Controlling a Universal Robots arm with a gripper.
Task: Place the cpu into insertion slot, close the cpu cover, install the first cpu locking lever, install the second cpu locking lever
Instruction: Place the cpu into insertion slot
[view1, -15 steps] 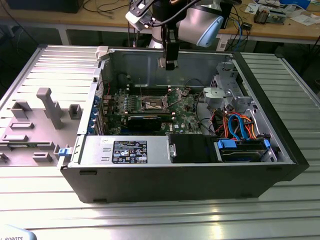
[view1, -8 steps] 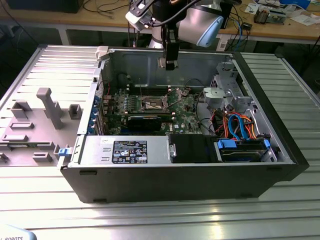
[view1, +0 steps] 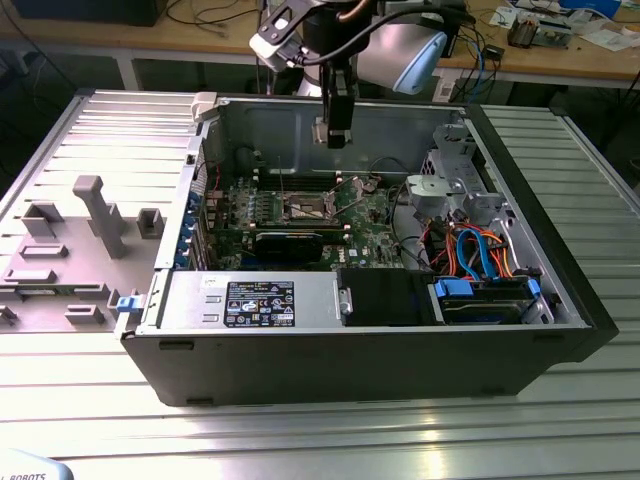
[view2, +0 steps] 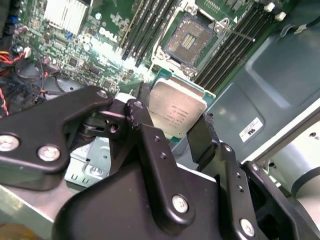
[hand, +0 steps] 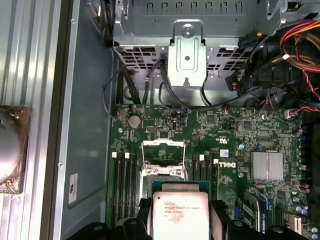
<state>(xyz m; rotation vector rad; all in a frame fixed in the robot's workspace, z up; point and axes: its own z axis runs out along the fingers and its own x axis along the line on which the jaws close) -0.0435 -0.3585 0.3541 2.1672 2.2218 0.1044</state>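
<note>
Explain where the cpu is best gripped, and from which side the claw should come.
The cpu is a flat square, so grip two opposite thin edges, coming straight down from above its metal top. That leaves the metal top and underside untouched. The claw holds it this way here, one finger per edge, not yet in the insertion slot.

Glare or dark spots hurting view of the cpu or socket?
Exterior view: strong glare on the ribbed metal table; the square silvery insertion slot sits dim inside the black case. Both wrist views: the small silvery-grey cpu is bright, its print still visible.
</note>
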